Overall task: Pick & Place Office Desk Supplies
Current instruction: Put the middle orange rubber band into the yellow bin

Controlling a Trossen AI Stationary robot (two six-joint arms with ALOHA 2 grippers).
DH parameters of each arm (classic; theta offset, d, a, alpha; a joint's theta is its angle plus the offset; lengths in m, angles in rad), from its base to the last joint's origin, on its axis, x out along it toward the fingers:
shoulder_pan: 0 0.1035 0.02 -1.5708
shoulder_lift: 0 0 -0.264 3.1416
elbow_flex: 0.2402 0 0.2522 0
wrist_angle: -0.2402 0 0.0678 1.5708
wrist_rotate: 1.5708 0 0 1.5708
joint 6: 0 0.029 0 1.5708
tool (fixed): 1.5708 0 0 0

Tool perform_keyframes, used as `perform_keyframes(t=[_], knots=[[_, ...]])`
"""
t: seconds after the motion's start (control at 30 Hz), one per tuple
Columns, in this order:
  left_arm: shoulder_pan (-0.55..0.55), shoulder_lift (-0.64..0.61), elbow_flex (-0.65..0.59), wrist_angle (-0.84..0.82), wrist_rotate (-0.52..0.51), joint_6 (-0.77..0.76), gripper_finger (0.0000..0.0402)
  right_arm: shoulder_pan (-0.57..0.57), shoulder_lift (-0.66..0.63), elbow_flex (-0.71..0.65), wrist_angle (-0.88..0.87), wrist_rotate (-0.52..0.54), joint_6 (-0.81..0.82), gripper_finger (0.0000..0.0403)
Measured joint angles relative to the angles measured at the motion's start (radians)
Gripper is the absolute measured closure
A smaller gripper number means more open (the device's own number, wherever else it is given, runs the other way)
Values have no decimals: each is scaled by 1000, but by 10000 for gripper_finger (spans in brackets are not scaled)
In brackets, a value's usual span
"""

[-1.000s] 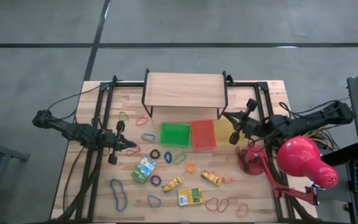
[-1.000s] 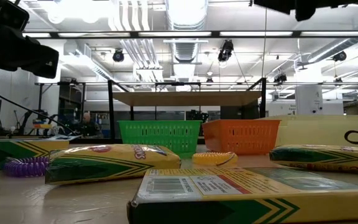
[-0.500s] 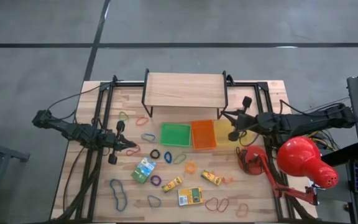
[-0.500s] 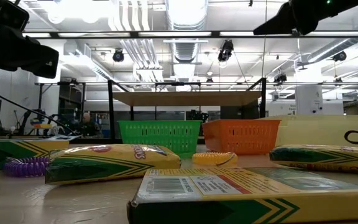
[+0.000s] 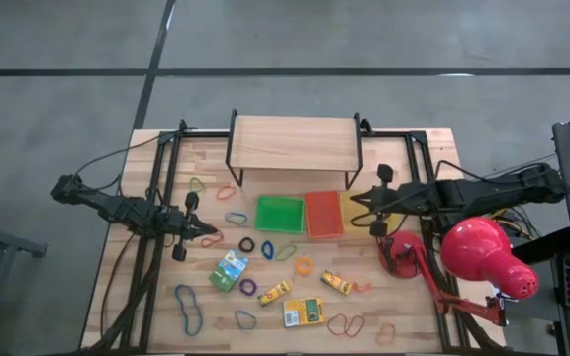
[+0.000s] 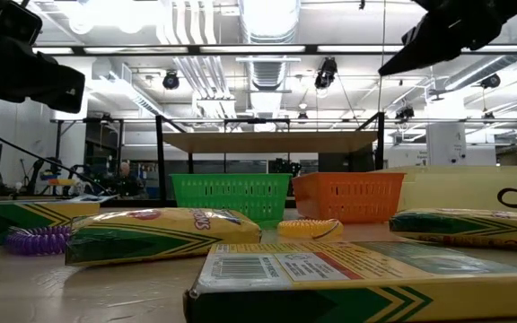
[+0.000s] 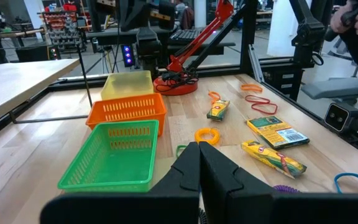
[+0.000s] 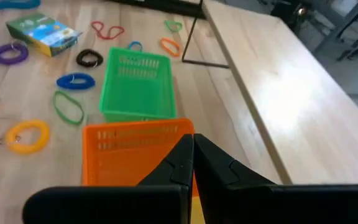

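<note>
1. Hovering over the yellow tray [image 5: 354, 210], the right gripper [image 5: 352, 207] has its jaws closed on nothing.
2. Left gripper [image 5: 216, 237] sits at the table's left, closed and empty too.
3. Rubber bands [image 5: 188, 316] and crayon boxes [image 5: 303, 312] are scattered across the near half of the table [image 5: 404, 307].

Even, bright overhead light fills the scene; long ceiling fixtures [image 6: 267, 49] glare white in the low view. Shadows on the tabletop [image 5: 404, 307] are soft and faint. The nearest crayon box [image 6: 366, 283] in the low view is blurred, and both wrist views look slightly soft.
</note>
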Motion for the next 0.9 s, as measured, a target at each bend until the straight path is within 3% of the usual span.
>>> perform_keyframes(t=[0.17, 0.47, 0.9], knots=[[0, 0, 0, 0, 0, 0, 400, 0, 31, 2, -40, 10, 69, 394], [0, 0, 0, 0, 0, 0, 400, 0, 39, 2, -288, 30, 427, 394], [0, 0, 0, 0, 0, 0, 400, 0, 127, -31, -340, 24, 563, 394]])
